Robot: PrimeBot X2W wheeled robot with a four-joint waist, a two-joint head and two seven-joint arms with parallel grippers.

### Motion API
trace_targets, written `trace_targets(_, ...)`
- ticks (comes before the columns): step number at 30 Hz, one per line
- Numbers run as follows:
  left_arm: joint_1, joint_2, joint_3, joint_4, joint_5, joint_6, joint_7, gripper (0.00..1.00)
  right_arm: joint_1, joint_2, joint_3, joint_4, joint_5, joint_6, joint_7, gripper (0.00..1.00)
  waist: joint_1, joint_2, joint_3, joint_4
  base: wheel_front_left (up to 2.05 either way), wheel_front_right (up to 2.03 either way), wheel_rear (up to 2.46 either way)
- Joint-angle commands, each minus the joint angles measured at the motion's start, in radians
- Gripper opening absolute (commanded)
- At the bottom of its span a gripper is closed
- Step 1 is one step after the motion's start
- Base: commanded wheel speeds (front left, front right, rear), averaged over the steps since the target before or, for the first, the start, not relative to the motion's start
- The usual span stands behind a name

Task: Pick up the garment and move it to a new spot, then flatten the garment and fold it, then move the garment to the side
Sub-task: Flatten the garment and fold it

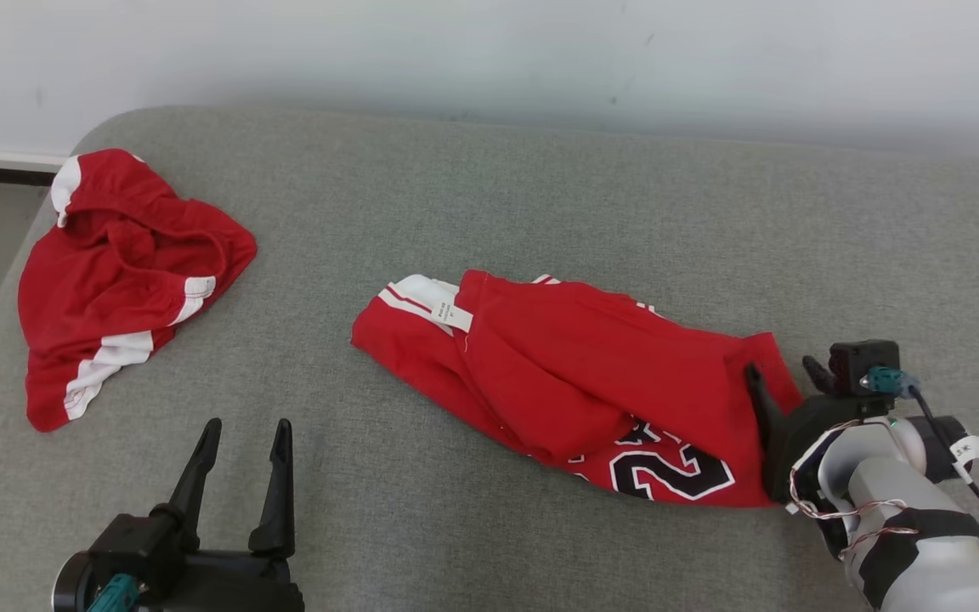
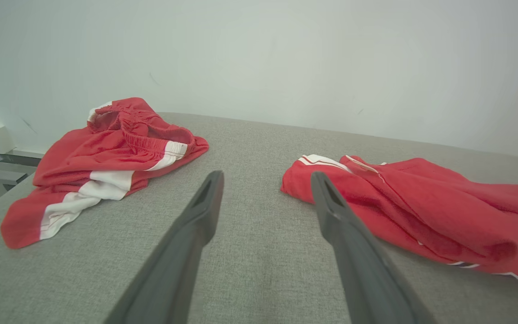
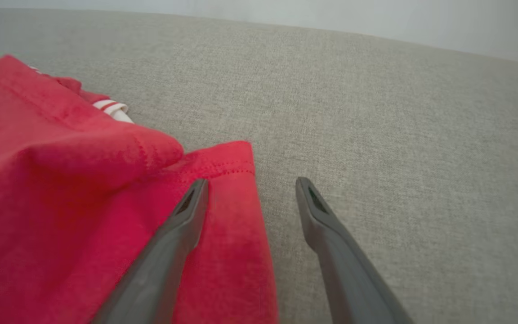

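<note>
The crumpled red numbered jersey (image 1: 574, 382) lies right of centre on the grey fabric surface (image 1: 489, 187). The right gripper (image 1: 783, 370) stands wide over its right hem; the left gripper (image 1: 248, 425), also wide, is near-left. A shallow pinch may slip off.

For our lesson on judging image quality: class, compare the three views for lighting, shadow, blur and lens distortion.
Head view: soft even light, only faint shadows under the jersey and shorts, all sharp. Left wrist view: the left claw looms large, wide-lens stretched. Right wrist view: the grey cushion bows at its far edge; near jersey folds look soft beside the right claw.
</note>
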Motion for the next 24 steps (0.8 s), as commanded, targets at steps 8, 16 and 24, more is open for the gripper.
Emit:
trace_targets(8, -0.002, -0.001, 0.006, 0.000, -0.003, 0.002, -0.001, 1.00, 0.018, 0.002, 0.015, 0.027, 0.063, 0.001, 0.013, 0.00, -0.0001, -0.0001, 0.005, -0.004, 0.00, 0.00, 0.00)
trace_targets(16, 0.019, -0.001, 0.015, -0.001, -0.004, 0.005, -0.001, 1.00, 0.073, -0.062, -0.055, -0.043, 0.112, 0.001, -0.061, 0.00, -0.0001, -0.0001, -0.026, -0.058, 0.00, 0.00, 0.00)
trace_targets(24, 0.034, -0.001, 0.013, -0.008, -0.017, 0.013, -0.001, 1.00, 0.287, -0.108, -0.281, -0.305, 0.081, 0.001, -0.062, 0.00, -0.0001, -0.0001, -0.039, -0.103, 0.00, 0.00, 0.00)
